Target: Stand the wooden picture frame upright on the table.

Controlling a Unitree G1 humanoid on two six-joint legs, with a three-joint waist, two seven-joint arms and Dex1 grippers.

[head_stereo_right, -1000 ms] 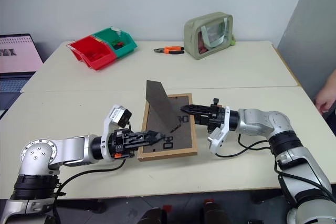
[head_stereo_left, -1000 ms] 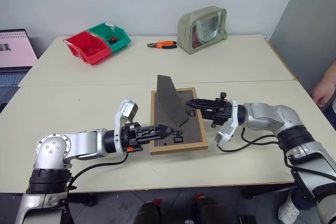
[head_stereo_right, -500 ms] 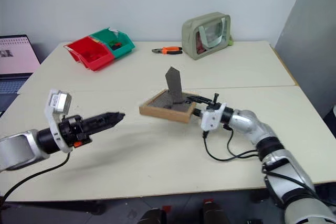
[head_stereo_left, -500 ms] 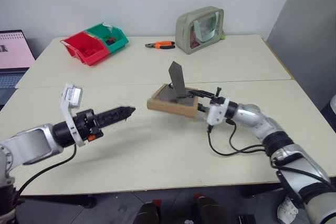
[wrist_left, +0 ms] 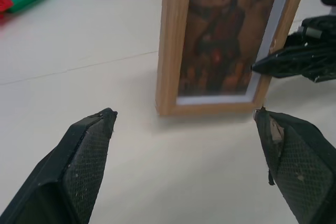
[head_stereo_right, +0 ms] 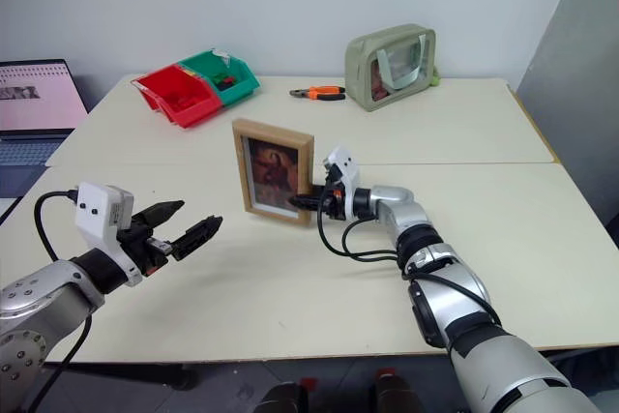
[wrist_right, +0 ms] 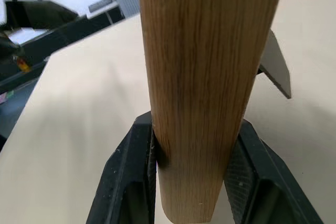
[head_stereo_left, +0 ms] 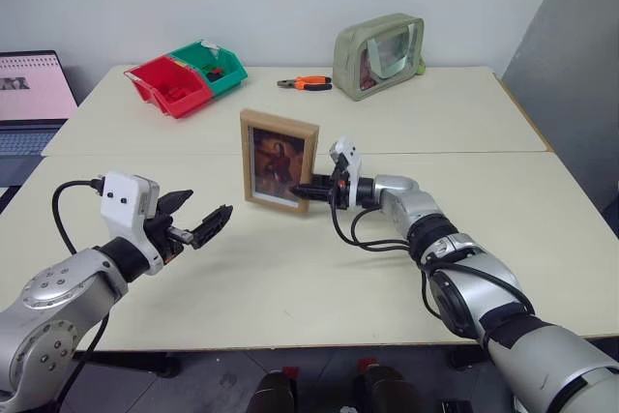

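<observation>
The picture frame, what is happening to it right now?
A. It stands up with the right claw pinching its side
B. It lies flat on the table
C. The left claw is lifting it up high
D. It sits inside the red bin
A: the frame stands upright on the table, and the right claw is shut on its side edge, while the left claw is open and apart from it.

No legible text, seemingly.
</observation>
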